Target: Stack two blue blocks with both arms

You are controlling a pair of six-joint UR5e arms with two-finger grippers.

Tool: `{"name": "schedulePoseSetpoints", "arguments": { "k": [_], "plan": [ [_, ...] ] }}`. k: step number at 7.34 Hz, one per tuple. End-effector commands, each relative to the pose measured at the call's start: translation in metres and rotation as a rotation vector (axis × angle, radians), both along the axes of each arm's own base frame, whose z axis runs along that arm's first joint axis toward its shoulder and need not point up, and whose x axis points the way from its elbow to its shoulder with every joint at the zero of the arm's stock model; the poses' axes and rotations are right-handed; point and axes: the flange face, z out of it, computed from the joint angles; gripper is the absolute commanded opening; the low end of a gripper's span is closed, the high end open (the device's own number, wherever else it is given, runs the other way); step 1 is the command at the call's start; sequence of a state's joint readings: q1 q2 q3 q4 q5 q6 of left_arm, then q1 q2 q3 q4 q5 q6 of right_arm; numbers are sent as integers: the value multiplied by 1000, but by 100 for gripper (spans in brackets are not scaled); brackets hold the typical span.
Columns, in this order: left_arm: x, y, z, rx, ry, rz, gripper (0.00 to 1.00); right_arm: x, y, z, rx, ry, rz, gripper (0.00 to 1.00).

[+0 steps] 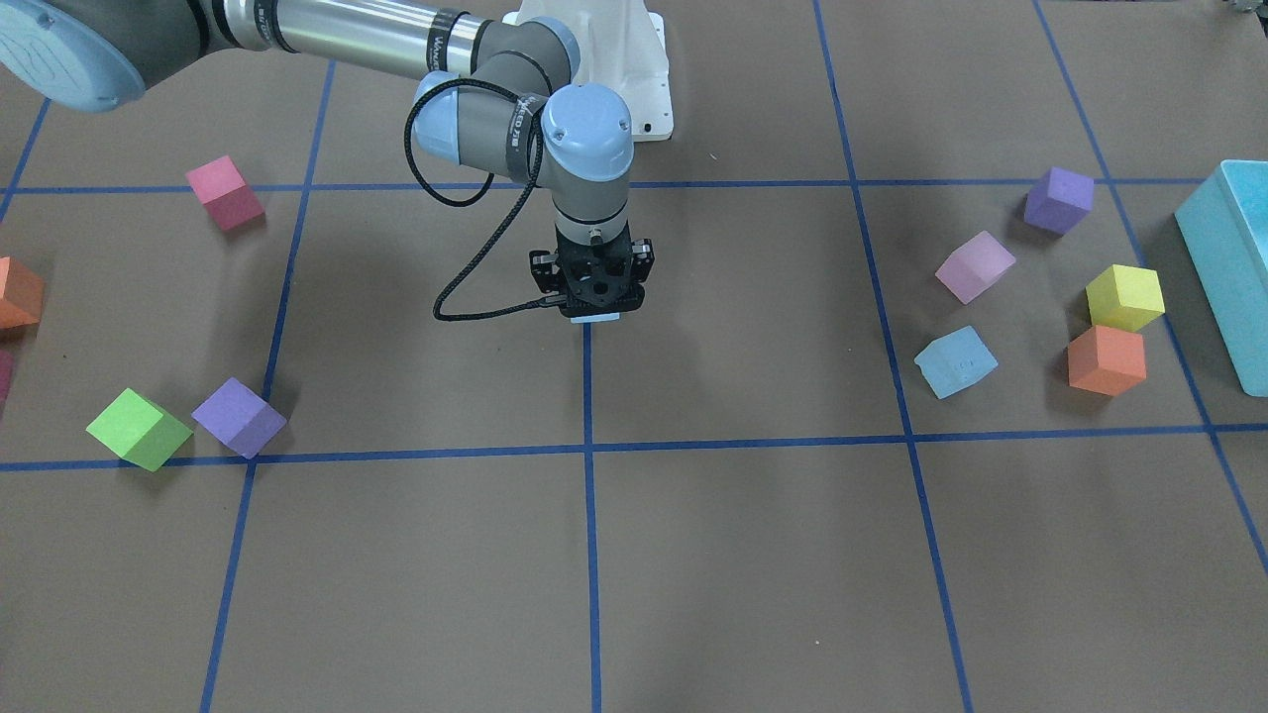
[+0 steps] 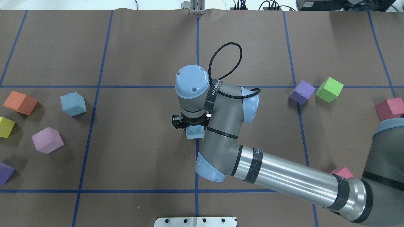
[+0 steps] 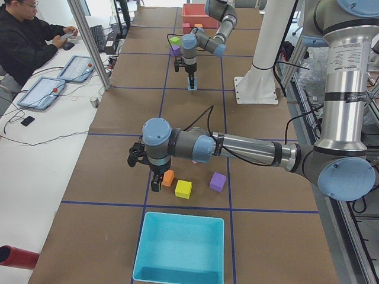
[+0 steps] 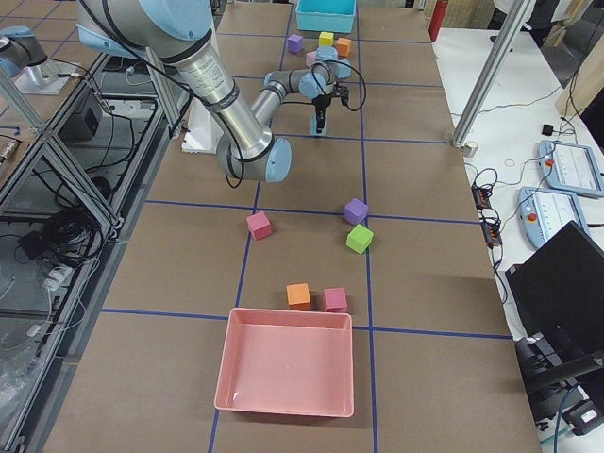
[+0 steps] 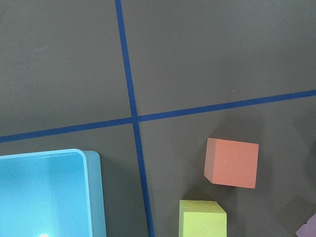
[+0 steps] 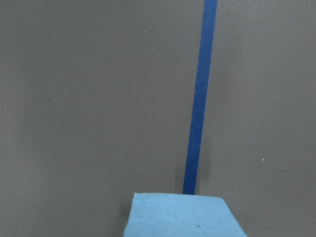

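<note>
- Hanging straight down over the middle of the table, the right gripper is opening around the blue block; in the front view only a thin sliver of it pokes out underneath
- that block sits right on the centre blue tape line and very low, and I honestly can't tell if it's touching the paper or just off it
- right wrist cam shows only the block's top face at the bottom edge, with the tape line running up from it
- the loose blue block is well apart from that, on the robot's left half of the table, turned at an angle to the grid
- a lilac cube is near it, and an orange cube and yellow cube sit just beside each other further out, close to the turquoise bin
- the left gripper only shows up in the side view, pointing down just beside the orange cube, and I can't tell whether it's open or closed
</note>
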State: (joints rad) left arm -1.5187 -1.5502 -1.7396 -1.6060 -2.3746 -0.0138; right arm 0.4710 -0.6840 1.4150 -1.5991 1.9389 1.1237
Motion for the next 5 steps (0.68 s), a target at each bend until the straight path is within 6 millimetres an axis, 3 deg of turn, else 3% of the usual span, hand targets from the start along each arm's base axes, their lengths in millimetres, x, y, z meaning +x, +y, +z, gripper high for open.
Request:
{"name": "schedulePoseSetpoints", "arguments": {
  "k": [1,3,4,5],
  "plan": [
    [0,0,0,1,0,0,100,1,0,-1,2,-1,-2,99],
    [0,-1,-2,0,2,-1,100,5,1,-9,19,-17,-5,100],
    [0,-3,-7,-3,4,-6,100,16,-3,-20,30,-39,1,100],
    [2,-8,-17,-48,14,-65,100,42,-14,-32,36,-65,22,100]
  ]
}}
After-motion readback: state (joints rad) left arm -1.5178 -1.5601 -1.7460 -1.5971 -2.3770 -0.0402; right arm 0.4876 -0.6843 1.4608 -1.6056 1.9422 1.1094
